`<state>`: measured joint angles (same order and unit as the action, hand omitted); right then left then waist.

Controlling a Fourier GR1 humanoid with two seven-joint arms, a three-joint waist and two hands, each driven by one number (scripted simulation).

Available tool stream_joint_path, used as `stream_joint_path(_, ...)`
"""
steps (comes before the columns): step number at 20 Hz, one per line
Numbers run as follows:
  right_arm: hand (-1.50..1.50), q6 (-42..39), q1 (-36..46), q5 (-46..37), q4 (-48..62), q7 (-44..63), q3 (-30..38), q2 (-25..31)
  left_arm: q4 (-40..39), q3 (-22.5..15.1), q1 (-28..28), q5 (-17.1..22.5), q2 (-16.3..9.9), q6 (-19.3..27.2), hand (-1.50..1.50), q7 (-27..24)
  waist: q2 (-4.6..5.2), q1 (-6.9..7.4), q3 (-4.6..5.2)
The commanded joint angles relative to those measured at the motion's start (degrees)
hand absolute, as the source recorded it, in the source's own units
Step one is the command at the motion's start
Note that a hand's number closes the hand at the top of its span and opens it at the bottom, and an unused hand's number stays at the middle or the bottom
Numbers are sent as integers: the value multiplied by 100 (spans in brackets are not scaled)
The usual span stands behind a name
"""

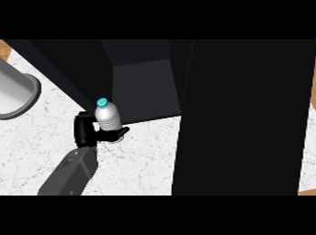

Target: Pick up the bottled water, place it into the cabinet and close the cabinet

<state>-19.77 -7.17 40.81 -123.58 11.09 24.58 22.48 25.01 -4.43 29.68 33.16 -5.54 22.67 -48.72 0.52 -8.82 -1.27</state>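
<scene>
Right now my left robot hand has its fingers and thumb curled round the lower part of the water bottle, which stands upright, long axis vertical, blue cap up. It sits just at the front edge of the open cabinet, whose dark hollow lies up and to the right of the hand, so I judge the coming move is a short push inward. The bottle looks like ribbed clear plastic; the table is white marble-patterned; a grey cylinder lies at far left. The tall black door hangs open on the right. My right hand isn't visible.
</scene>
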Motion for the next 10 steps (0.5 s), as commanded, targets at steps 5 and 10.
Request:
stream_joint_path(5, -150, -95, 23, 15, 81, -37, -17, 5, -64, -128, 1601, -90, 256, 435, -150, 773, 136, -316, 132)
stream_joint_path(10, -150, -158, 64, 37, 139, -24, -63, 33, -62, -292, 1540, -226, 217, 427, -150, 612, 156, -329, 136)
